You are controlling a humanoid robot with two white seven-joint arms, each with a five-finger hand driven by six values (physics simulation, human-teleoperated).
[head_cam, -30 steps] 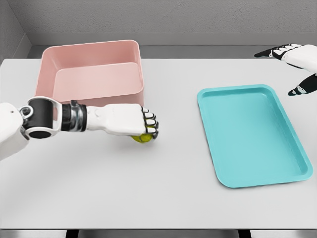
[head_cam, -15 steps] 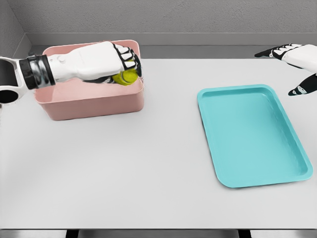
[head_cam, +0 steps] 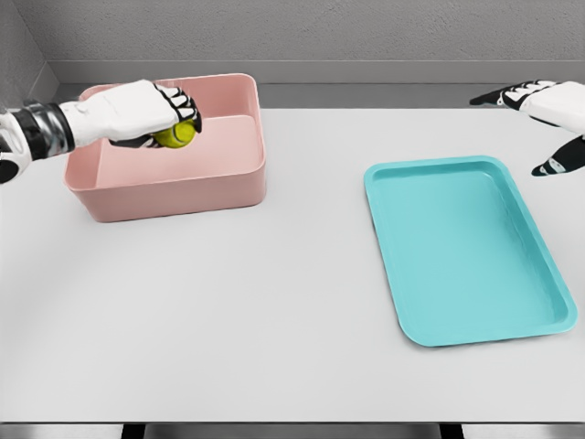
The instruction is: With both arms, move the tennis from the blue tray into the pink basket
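Note:
My left hand (head_cam: 164, 117) reaches in from the left edge and hangs over the pink basket (head_cam: 183, 187), its fingers curled around the yellow-green tennis ball (head_cam: 175, 135). The ball sits under the palm, above the basket's inside. The blue tray (head_cam: 466, 247) lies on the right half of the white table with nothing in it. My right hand (head_cam: 539, 114) hovers at the far right edge, beyond the tray's back corner, fingers spread and holding nothing.
The white table (head_cam: 274, 302) runs to a front edge near the bottom of the picture. A grey wall stands behind the table's far edge.
My left hand has carried the ball from the table up over the basket, then further left and lower above its inside. The right hand has stayed still.

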